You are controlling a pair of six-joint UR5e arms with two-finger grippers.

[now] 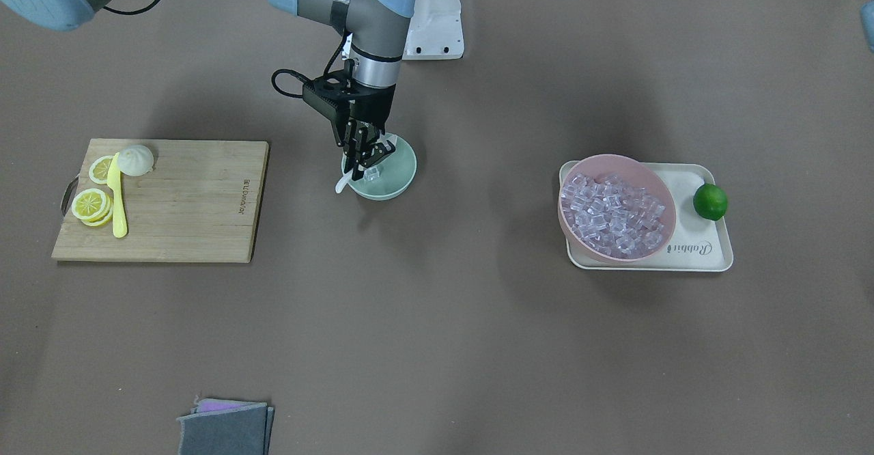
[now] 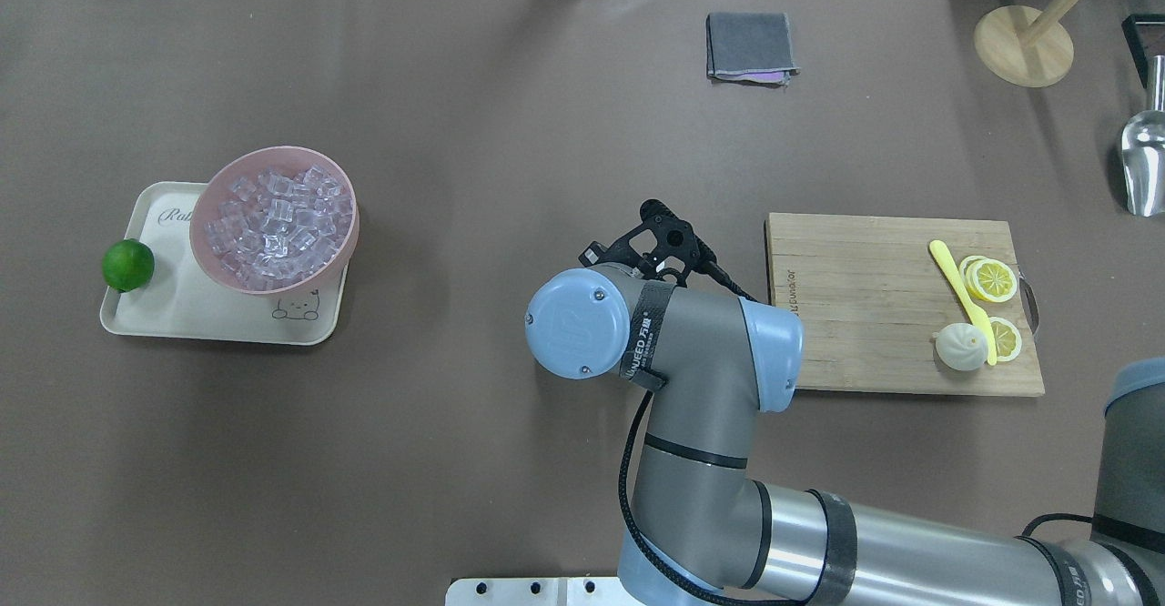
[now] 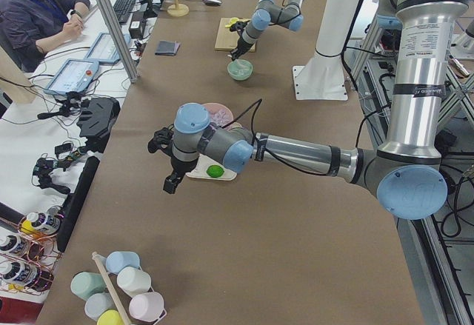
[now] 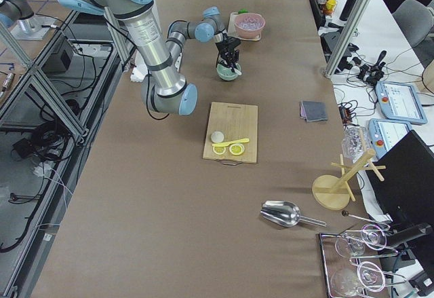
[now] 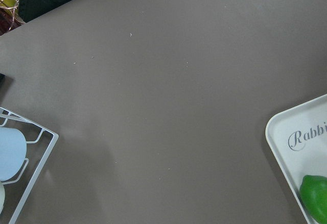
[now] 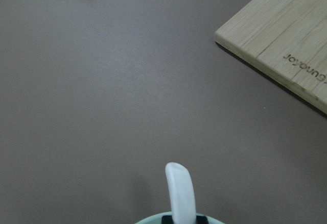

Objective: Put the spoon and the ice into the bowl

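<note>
Spoon (image 6: 180,193): clamped in right gripper (image 1: 364,160), handle jutting past the bowl (image 1: 399,176) rim. Ice (image 1: 372,174): one cube inside that bowl, more heaped in pink bowl (image 1: 614,158). Left gripper (image 3: 170,184): fully open.

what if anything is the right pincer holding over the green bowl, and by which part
The spoon, it seems: the right pincer grips its handle low down, near the scoop, with the handle's tip poking out past the bowl rim.
</note>
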